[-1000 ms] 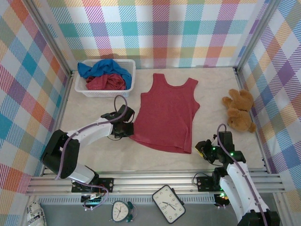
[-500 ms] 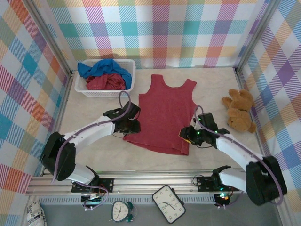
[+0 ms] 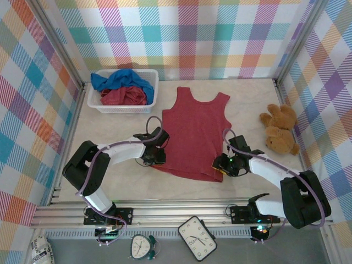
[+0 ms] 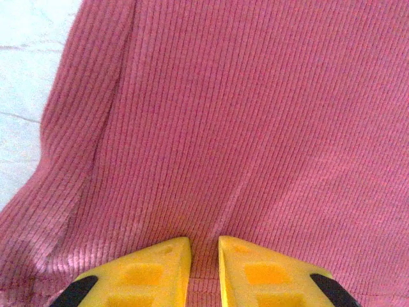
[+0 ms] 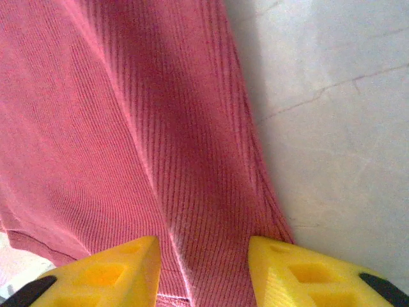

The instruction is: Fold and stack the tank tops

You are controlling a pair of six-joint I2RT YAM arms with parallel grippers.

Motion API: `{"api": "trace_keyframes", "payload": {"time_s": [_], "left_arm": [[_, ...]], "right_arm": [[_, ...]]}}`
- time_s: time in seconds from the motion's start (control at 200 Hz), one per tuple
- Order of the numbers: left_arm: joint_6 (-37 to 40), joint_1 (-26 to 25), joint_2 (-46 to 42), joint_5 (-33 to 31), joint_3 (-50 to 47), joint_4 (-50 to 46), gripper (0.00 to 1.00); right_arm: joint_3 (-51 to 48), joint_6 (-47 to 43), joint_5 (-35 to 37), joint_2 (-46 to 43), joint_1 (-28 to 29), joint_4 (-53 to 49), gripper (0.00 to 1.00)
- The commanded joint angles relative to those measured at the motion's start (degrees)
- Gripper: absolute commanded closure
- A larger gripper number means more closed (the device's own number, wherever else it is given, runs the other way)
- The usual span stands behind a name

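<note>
From above, the spread red tank top (image 3: pixel 195 132) lies flat on the middle of the counter (image 3: pixel 253 99), straps toward 12 o'clock and hem toward 6. Up at 10 o'clock a white mesh basket (image 3: pixel 122 109) holds the blue tank top (image 3: pixel 118 80) bunched over the second red tank top (image 3: pixel 124 96). A brown teddy bear (image 3: pixel 279 132) lies at 3 o'clock, well apart from the cloth. The left arm (image 3: pixel 118 149) reaches in to the hem corner at 8 o'clock and the right arm (image 3: pixel 269 169) to the corner at 5 o'clock. From here I cannot tell how either set of jaws stands. Below the rail at 6 o'clock lie a square clock (image 3: pixel 197 237) and a green alarm clock (image 3: pixel 140 246). Their numerals are too small to read, as is the print on a scrap of paper (image 3: pixel 41 250) at 7 o'clock.

The left wrist camera settles what the overhead cannot. The left jaws are drawn almost together, yellow pads (image 4: pixel 153 268) at 6 o'clock, nipping a raised ridge of ribbed red cloth that runs into the slit. Bare counter shows at 10 o'clock.

At the right wrist, the right jaws stand apart, pads (image 5: pixel 108 275) down on the cloth with its side edge between them. Nothing is gripped. The hem shows at 7 o'clock and pale counter from 12 to 4.
</note>
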Motion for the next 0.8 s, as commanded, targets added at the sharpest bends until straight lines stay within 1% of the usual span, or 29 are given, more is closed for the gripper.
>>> {"api": "trace_keyframes", "payload": {"time_s": [0.0,0.1,0.165,0.3,0.375,0.405,0.46,0.49,0.55,0.64,0.685,0.745,0.795], "left_arm": [[2.83,1.8,0.79,-4.08,-1.77,-5.68,0.8],[5.37,3.65,0.38,-7.12,-1.86,-8.58,0.8],[6.8,5.02,0.63,-7.48,-1.73,-9.45,0.8],[9.7,6.41,1.7,-9.83,0.09,-10.99,0.8],[11.36,7.64,2.32,-11.26,1.47,-12.19,0.78],[12.13,8.78,2.61,-10.57,2.15,-12.53,0.78],[13.27,10.73,3.31,-10.64,4.13,-13.56,0.77],[14.03,11.12,3.57,-12.07,5.76,-14.64,0.77],[15.16,11.28,3.39,-14.3,9.16,-16.45,0.73],[16.75,11.37,4.12,-15.79,13.41,-17.88,0.68],[17.0,11.4,5.56,-16.42,15.68,-19.72,0.65],[16.27,11.14,6.68,-13.98,18.1,-21.58,0.62],[14.8,10.41,5.85,-11.07,18.33,-21.39,0.6]], "right_arm": [[-1.9,1.54,2.26,0.21,0.16,-3.79,0.57],[-2.25,2.24,3.6,-4.41,0.16,-6.77,0.57],[-2.43,2.95,2.11,-6.29,0.16,-7.83,0.57],[-3.0,3.7,-0.79,-7.14,0.22,-7.69,0.55],[-0.34,3.21,-1.01,-8.59,0.25,-9.26,0.54],[1.15,2.73,-0.72,-9.51,0.2,-9.74,0.53],[4.29,1.08,1.39,-10.96,0.16,-10.46,0.51],[6.26,-0.96,2.9,-10.97,0.08,-10.72,0.51],[10.29,-5.46,4.43,-8.49,-1.18,-10.48,0.49],[15.82,-11.9,1.63,-2.05,-4.93,-6.97,0.47],[19.04,-16.09,0.88,1.62,-5.58,-4.98,0.47],[24.28,-21.46,1.61,6.74,-5.66,-4.47,0.46],[28.38,-25.87,-0.74,11.17,-5.96,-3.65,0.46]]}}
